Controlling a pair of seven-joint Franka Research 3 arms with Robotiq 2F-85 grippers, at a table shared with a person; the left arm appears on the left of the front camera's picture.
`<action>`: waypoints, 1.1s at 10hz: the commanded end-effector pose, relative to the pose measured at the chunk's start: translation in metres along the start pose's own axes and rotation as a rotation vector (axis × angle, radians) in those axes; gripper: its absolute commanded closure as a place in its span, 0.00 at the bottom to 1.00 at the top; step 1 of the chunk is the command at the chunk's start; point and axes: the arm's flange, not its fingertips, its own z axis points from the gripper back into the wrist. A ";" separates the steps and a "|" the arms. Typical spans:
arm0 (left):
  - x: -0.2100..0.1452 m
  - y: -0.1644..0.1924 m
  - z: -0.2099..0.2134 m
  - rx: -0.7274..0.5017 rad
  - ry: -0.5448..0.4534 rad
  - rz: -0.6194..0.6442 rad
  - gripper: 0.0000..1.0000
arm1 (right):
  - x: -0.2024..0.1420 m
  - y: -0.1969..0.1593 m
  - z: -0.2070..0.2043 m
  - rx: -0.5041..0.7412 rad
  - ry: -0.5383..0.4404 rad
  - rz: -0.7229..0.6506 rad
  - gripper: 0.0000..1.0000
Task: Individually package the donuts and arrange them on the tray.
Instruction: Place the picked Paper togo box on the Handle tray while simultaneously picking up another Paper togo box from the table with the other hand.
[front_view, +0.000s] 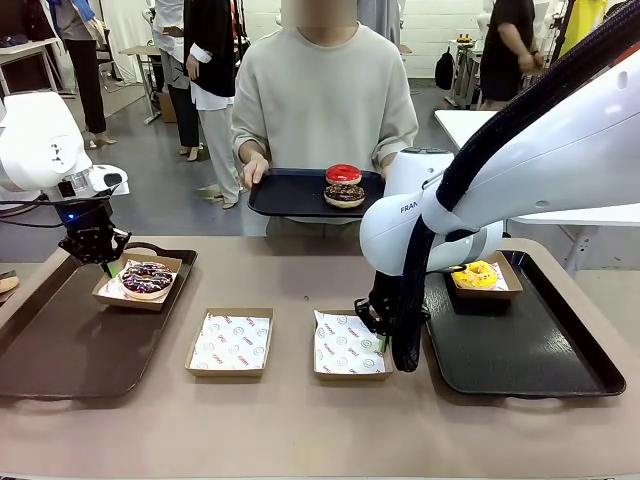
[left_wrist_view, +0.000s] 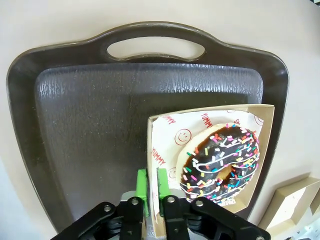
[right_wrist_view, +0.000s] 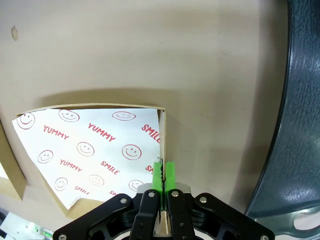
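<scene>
This is a robotics lab in an open hall: a white left robot arm (front_view: 40, 140) and a white right robot arm (front_view: 560, 150) stand at a beige surface (front_view: 300, 425). Behind lie a bare grey floor (front_view: 165, 195), a white table (front_view: 470, 125) and standing people (front_view: 210, 60).

red donut (front_view: 343, 173) | yellow donut (front_view: 475, 273) | dark sprinkled donut (left_wrist_view: 220, 162) | red-printed white paper (right_wrist_view: 90, 150)
</scene>
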 end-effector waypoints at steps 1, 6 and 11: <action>0.002 -0.002 0.004 0.004 0.012 0.019 0.00 | 0.002 0.002 -0.004 0.033 -0.003 0.008 1.00; 0.002 -0.002 0.008 0.005 0.018 0.022 0.00 | 0.002 0.000 -0.003 0.037 -0.007 0.003 1.00; 0.001 0.000 0.011 0.003 0.019 0.023 0.00 | 0.003 -0.001 -0.002 0.035 0.008 0.001 1.00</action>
